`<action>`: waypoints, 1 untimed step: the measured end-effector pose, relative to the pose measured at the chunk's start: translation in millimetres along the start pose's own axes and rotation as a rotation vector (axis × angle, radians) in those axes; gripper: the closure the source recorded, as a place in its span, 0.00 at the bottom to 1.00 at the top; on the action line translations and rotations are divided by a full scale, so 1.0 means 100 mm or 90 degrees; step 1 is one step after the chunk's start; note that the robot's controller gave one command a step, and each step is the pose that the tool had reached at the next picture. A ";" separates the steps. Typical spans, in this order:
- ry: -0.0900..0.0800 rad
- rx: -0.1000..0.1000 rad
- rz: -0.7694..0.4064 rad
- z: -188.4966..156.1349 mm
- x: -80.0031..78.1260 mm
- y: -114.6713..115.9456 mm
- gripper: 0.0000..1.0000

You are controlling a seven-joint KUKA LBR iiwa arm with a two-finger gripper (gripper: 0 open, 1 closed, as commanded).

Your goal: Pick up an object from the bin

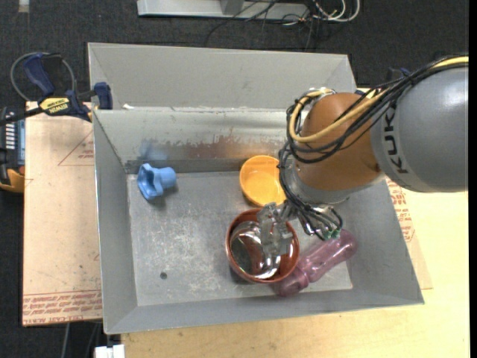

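Grey metal bin (119,222): bare floor at left, sloped walls close in at right. Gripper (273,239) sits low over the glossy dark-red round bowl (250,267) at front-right of the floor; claw apart or together, cannot tell. Bowl likely rigid, light and slick, so the rim is the best hold. Mauve elongated plastic piece (322,259) touches its right side. Orange plastic cup (259,177) just behind. Small blue plastic piece (155,180) well apart, left.

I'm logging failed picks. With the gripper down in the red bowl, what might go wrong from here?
The gripper is low inside the red bowl; its smooth curved wall may slip free on lifting. The pink thing lies against the bowl's right side and the orange cup sits close behind, so a tilting bowl may knock either.
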State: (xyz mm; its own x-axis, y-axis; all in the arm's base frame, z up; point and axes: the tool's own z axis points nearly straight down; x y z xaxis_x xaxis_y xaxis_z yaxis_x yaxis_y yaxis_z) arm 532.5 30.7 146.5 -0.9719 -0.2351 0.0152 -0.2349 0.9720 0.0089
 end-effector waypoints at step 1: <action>-0.007 0.002 0.023 -0.52 -0.51 -0.70 1.00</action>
State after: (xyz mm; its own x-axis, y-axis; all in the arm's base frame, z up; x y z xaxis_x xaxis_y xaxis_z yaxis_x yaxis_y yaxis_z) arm 599.9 -25.9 196.6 -0.9798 -0.1998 0.0049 -0.1998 0.9798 0.0061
